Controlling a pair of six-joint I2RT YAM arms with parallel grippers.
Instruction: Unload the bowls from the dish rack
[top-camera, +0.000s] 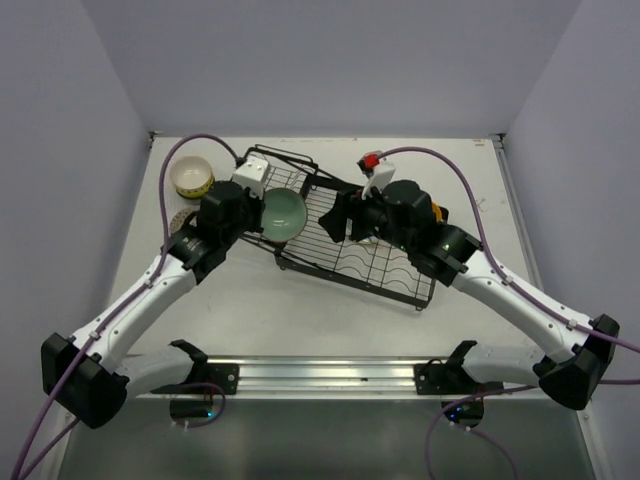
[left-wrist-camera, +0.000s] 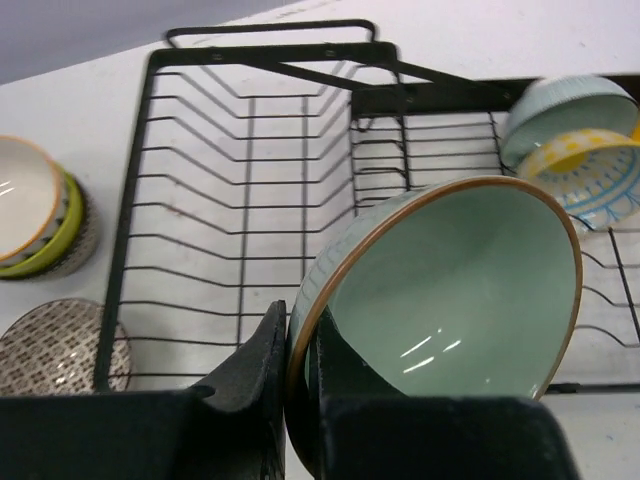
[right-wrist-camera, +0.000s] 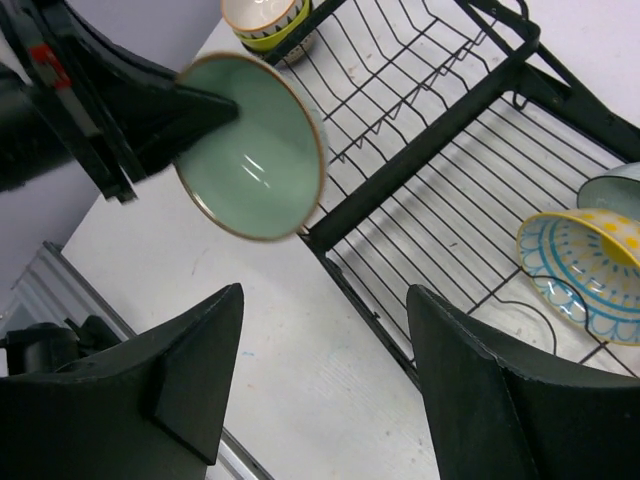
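Note:
My left gripper (left-wrist-camera: 300, 340) is shut on the rim of a pale teal bowl (left-wrist-camera: 450, 290), one finger inside and one outside. The bowl (top-camera: 283, 215) hangs tilted over the near edge of the black wire dish rack (top-camera: 345, 235). My right gripper (right-wrist-camera: 325, 295) stands open and empty just right of that bowl (right-wrist-camera: 255, 150), above the middle of the rack. Two bowls lie tipped on the rack's flat section: a yellow and blue patterned one (right-wrist-camera: 585, 270) and a pale ribbed one (left-wrist-camera: 565, 105). The rack's basket section (left-wrist-camera: 230, 200) holds nothing.
A stack of bowls (top-camera: 190, 177), cream on yellow-green, stands on the table left of the rack. A brown-patterned bowl (left-wrist-camera: 50, 345) sits just in front of it. Purple cables loop over both arms. The white walls close in at the back and sides.

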